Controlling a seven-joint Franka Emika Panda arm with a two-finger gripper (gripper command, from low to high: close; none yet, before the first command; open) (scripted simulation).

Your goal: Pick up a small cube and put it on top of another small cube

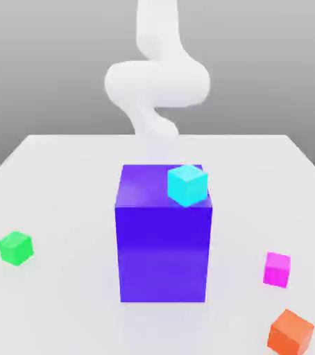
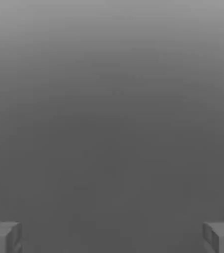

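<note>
Currently, the claw (image 2: 112, 237) is held wide with nothing between its fingers, while the pink cube (image 1: 277, 269) and green cube (image 1: 15, 247) are set near opposite desk (image 1: 63, 173) edges.

Your arm (image 1: 157, 83) is plain white all over, smooth and rounded, built of thick tube-like links that swell into fat bulbous joints. You will find no seams, cables, screws or markings on it. On your hand (image 2: 112, 237), the two fingers (image 2: 3, 237) are blocky and mid-grey with squared ends, each carrying a small white patch along its outer upper edge.
</note>
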